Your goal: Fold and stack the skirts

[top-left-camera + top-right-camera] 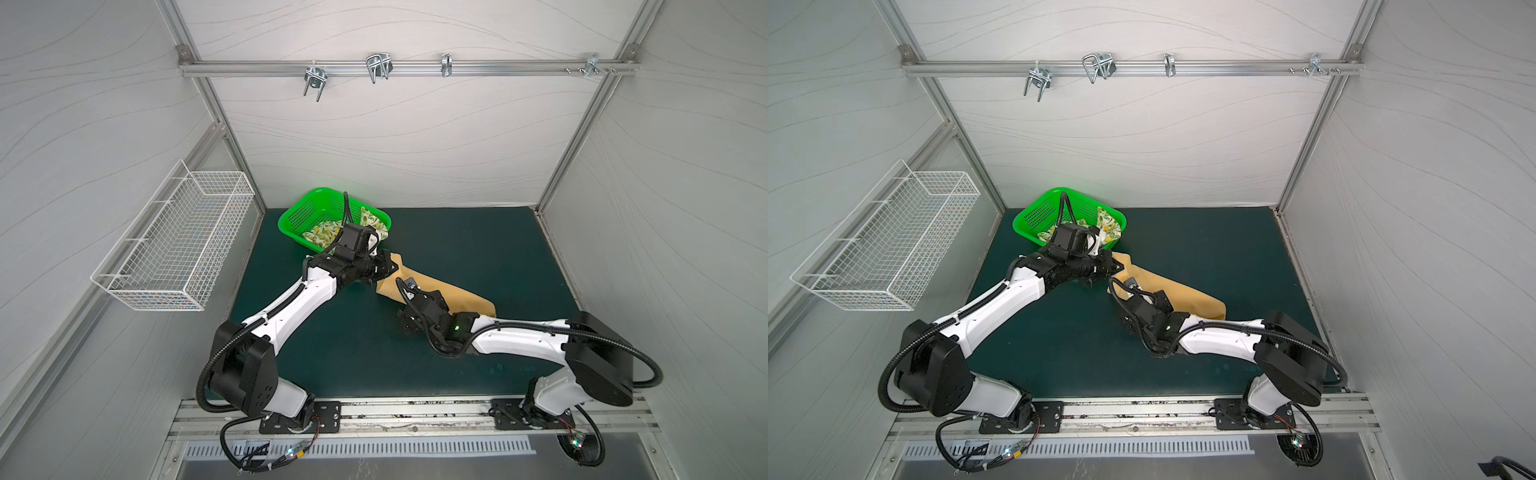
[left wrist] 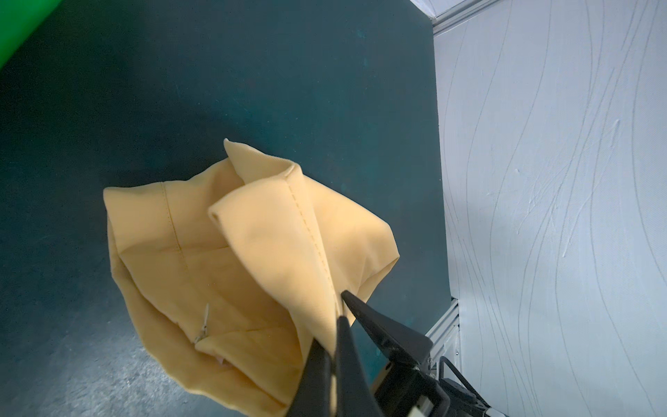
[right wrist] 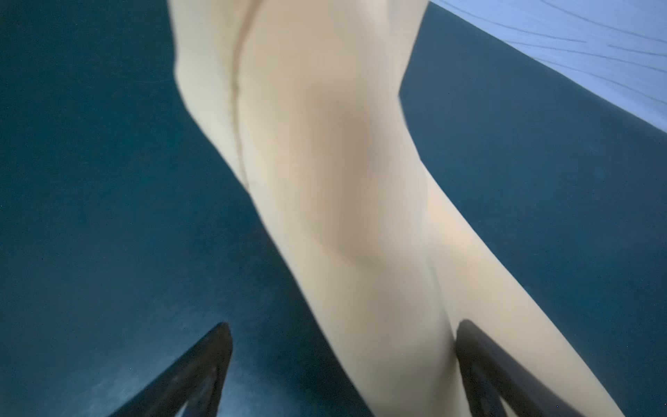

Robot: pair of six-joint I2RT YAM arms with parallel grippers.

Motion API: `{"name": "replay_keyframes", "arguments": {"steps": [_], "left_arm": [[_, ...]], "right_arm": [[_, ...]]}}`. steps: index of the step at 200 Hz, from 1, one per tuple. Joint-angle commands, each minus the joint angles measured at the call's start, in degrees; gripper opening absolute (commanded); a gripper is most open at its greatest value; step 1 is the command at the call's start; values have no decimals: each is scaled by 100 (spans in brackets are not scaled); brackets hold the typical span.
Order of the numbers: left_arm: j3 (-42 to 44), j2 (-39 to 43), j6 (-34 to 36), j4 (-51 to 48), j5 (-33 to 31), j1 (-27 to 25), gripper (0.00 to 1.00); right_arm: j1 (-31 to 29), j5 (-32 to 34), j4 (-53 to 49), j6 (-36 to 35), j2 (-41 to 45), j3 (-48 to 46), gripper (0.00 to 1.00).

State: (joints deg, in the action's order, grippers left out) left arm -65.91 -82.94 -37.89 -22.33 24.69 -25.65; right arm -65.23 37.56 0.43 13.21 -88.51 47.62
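Observation:
The mustard-orange skirt [image 1: 457, 291] [image 1: 1187, 293] lies crumpled in a long strip across the middle of the dark green mat. My left gripper [image 1: 386, 266] [image 1: 1115, 266] [image 2: 334, 325] is shut on its far-left end, and a seamed fold [image 2: 274, 234] rises out of the jaws. At the strip's near edge my right gripper [image 1: 409, 318] [image 1: 1129, 320] [image 3: 344, 326] is open. The blurred cloth [image 3: 343, 162] runs between its jaws and touches one finger [image 3: 469, 346]. The cream lemon-print skirt [image 1: 328, 232] [image 1: 1108, 226] lies bunched in the green basket, partly hidden by my left wrist.
The green perforated basket [image 1: 291, 216] [image 1: 1025, 216] stands at the mat's back left. A white wire basket [image 1: 174, 249] hangs on the left wall. Metal hooks [image 1: 378, 66] hang from the rail on the back wall. Bare mat [image 1: 478, 249] stretches to the right wall.

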Motion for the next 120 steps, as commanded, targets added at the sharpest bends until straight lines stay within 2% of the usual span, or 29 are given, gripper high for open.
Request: {"name": "replay_keyframes", "arguments": {"steps": [1, 8, 15, 23, 35, 80, 120], "left_arm": [[-360, 209, 122, -10, 74, -28, 0], [-370, 210, 132, -34, 71, -28, 0], [-379, 223, 141, -51, 56, -20, 0], [-391, 240, 141, -61, 37, -19, 0], [-388, 267, 150, -61, -28, -4, 0], [-519, 469, 229, -264, -202, 188, 0], [-883, 1016, 459, -743, -538, 526, 0]], "right_arm": [[-40, 449, 189, -223, -170, 137, 67], [-40, 473, 155, -191, -193, 167, 45], [-42, 512, 125, -146, -201, 193, 30], [-33, 511, 114, -130, -174, 206, 18], [-33, 361, 122, -133, -75, 196, 6], [-36, -812, -88, -257, 441, 417, 2], [-42, -2819, -456, -255, 643, 1242, 1]]}}
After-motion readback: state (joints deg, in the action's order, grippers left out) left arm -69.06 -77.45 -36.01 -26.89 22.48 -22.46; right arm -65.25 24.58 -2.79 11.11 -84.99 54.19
